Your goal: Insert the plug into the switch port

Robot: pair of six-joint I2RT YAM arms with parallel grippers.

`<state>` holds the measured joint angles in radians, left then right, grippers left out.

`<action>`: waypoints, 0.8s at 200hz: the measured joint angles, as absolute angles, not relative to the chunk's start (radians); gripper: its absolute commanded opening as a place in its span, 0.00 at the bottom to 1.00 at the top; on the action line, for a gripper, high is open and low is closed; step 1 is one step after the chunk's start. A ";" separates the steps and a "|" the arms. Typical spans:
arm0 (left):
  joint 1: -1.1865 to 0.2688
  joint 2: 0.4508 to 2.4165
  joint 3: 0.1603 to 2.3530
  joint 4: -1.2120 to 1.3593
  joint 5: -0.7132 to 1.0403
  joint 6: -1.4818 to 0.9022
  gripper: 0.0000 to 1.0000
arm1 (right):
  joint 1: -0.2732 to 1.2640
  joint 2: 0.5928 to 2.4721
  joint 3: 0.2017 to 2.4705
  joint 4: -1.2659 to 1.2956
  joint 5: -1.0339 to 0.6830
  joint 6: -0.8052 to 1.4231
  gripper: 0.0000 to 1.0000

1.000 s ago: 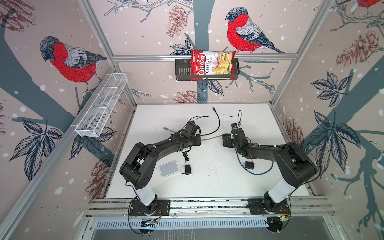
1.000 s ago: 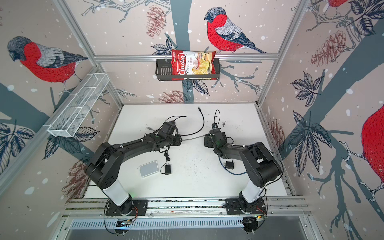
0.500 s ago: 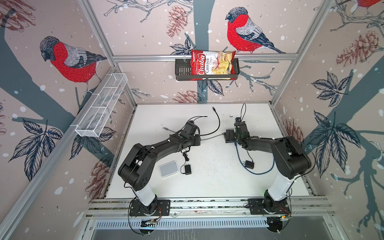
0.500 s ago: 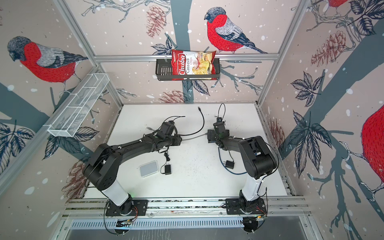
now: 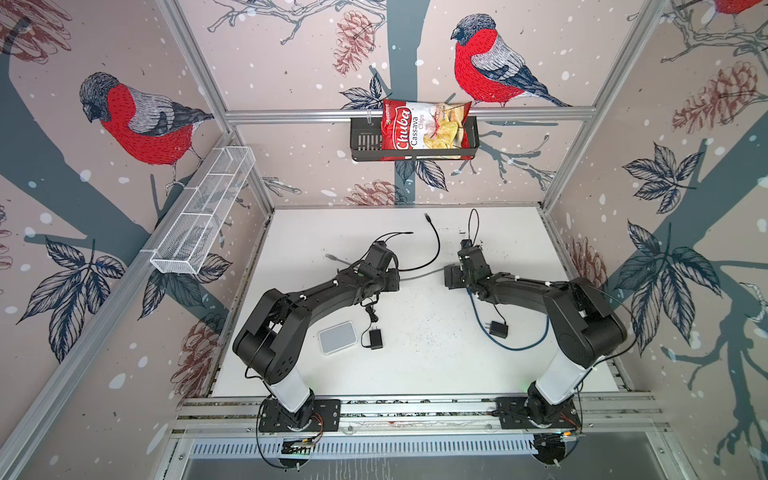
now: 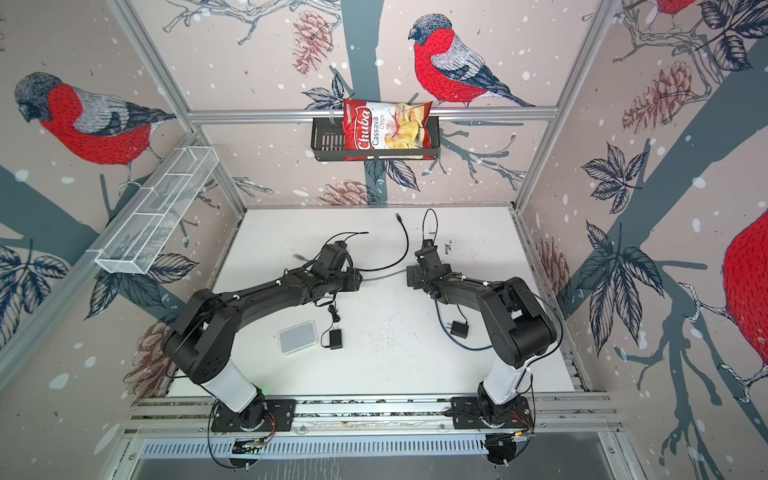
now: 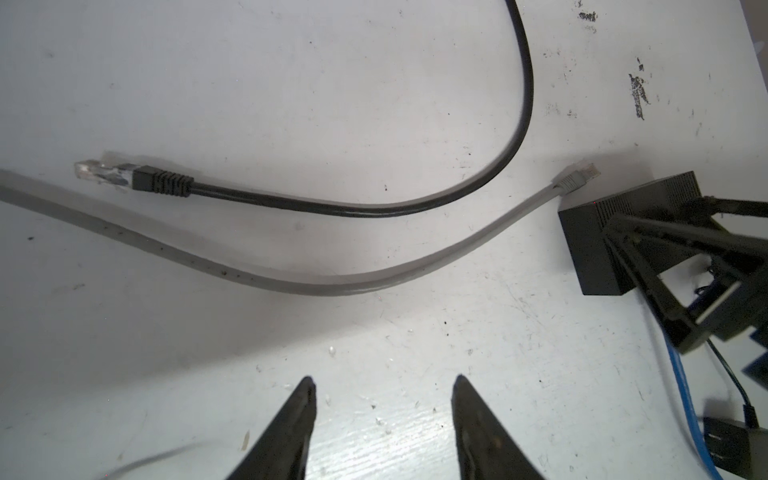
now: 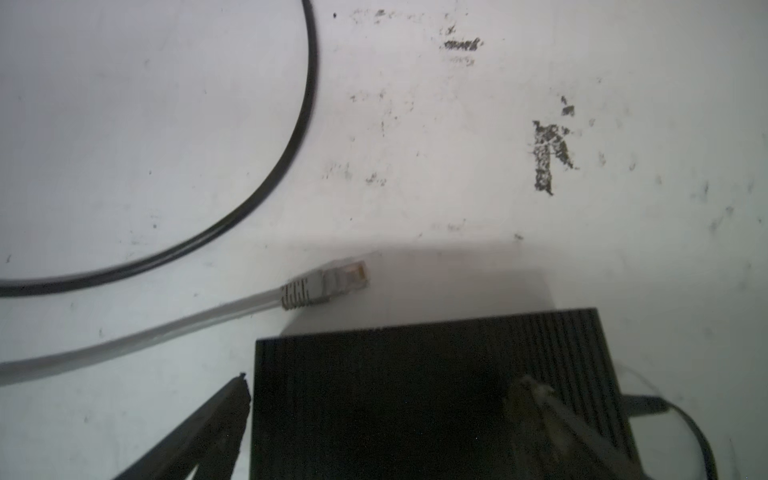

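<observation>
On the white tabletop (image 5: 415,365), the gray plug (image 8: 332,284) lies loose just beside the black switch (image 8: 436,345), not inserted in any port.
The left pincer (image 7: 383,379) hangs over bare tabletop, released and empty, with the flat gray cable (image 7: 332,286) curving past ahead of it. The right pincer (image 8: 384,382) straddles the switch with its jaws spread wide, one finger (image 8: 208,428) just beside the box's side; whether it clamps the box cannot be told. A black cable (image 7: 374,208) arcs nearby.
</observation>
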<state>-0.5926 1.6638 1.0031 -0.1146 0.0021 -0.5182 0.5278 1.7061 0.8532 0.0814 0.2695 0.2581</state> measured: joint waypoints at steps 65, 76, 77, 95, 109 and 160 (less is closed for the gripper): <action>-0.590 1.652 0.967 -0.107 0.004 -0.516 0.53 | 0.582 1.595 0.822 -0.055 0.272 0.369 0.99; -0.589 1.650 0.965 -0.107 0.004 -0.516 0.53 | 0.593 1.589 0.826 -0.072 0.254 0.371 0.99; -0.589 1.650 0.965 -0.107 0.004 -0.516 0.53 | 0.595 1.589 0.826 -0.074 0.252 0.373 0.99; -0.588 1.647 0.963 -0.107 0.004 -0.516 0.53 | 0.609 1.588 0.832 -0.086 0.211 0.392 0.99; -0.588 1.646 0.962 -0.105 0.004 -0.516 0.53 | 0.613 1.588 0.832 -0.088 0.179 0.395 0.99; -0.588 1.646 0.962 -0.104 0.007 -0.516 0.53 | 0.587 1.637 0.824 -0.069 0.119 0.418 1.00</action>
